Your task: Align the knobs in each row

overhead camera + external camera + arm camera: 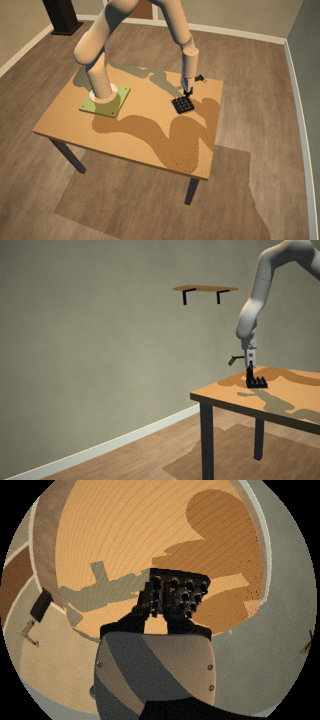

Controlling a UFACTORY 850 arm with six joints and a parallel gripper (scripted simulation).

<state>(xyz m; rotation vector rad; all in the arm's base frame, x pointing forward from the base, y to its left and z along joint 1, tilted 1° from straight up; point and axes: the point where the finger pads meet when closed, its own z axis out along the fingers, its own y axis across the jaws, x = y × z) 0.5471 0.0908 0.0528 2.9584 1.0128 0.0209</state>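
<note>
The black knob box (184, 104) stands on the wooden table near its far right side. It also shows in the exterior view (256, 382) and in the wrist view (176, 594). My gripper (187, 95) points straight down at the box's far corner. Its dark fingers (249, 379) are narrowly open and reach down around a knob in the outer row there (156, 603). I cannot tell whether they touch that knob. The knob names, marks and white lines are too small to read in any view.
The arm's green base plate (104, 102) sits at the table's left back. The table's right edge (218, 108) is close to the box. A wall shelf (205, 288) hangs far behind. A dark pedestal (62, 16) stands on the floor far left.
</note>
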